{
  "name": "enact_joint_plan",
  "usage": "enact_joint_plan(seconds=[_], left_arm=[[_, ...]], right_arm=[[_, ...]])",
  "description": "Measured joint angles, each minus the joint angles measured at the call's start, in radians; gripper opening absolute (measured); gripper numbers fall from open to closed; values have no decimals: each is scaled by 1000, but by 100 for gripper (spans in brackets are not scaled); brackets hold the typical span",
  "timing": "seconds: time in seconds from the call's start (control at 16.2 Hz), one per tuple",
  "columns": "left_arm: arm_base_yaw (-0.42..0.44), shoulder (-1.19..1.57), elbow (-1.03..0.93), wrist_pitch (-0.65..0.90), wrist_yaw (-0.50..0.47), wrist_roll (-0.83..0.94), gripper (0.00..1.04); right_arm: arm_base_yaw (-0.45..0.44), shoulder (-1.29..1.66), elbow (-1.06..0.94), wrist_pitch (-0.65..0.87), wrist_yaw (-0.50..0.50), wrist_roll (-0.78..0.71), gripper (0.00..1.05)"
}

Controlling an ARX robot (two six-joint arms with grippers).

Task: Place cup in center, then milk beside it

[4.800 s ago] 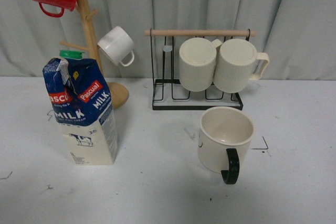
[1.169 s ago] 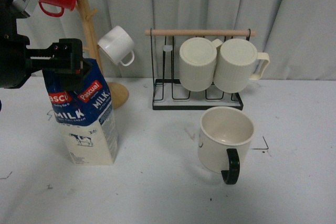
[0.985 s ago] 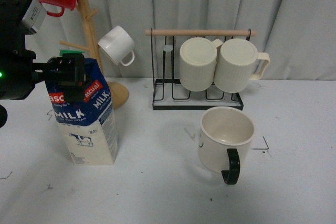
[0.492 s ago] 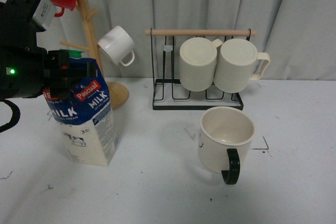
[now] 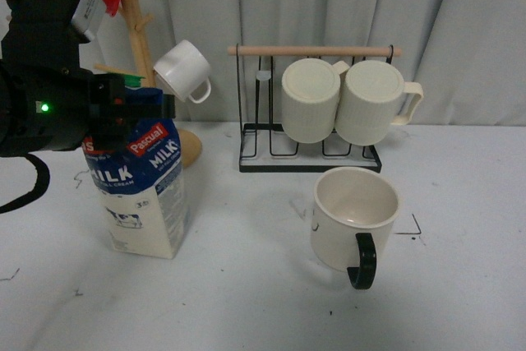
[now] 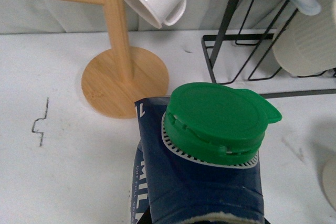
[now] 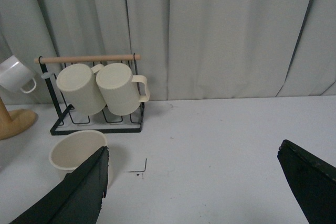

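White table (image 5: 246,310): my left jaws clench the top of the tall blue-and-cream milk carton (image 5: 141,195), tilted beneath them; my right jaws are released. The wide cream black-handled cup (image 5: 353,215) stands well right of the left jaws. I reckon the soft top could slip, toppling the carton.

The white counter (image 5: 246,302) carries a black wire rack (image 5: 312,52) at the back. Just in front of the rack stands the cup (image 5: 349,223), with a black corner mark (image 5: 411,228) beside it. Left of the rack sit a wooden mug tree base (image 5: 191,147) and the tilted milk (image 5: 140,203).
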Motion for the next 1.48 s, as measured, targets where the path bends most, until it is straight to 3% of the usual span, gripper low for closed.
enact_joint_plan(seconds=[0.37, 0.62, 1.11, 1.29, 1.48], left_arm=[[-100, 0, 29, 2, -40, -56, 5], [-253, 94, 79, 51, -148, -115, 5], [-314, 124, 91, 70, -183, -137, 4], [-318, 125, 94, 90, -164, -142, 28], [-314, 122, 102, 79, -143, -161, 62]], right_arm=[[0, 0, 0, 0, 0, 0, 98], [0, 0, 0, 0, 0, 0, 98], [0, 0, 0, 0, 0, 0, 98], [0, 0, 0, 0, 0, 0, 98], [0, 0, 0, 0, 0, 0, 98]])
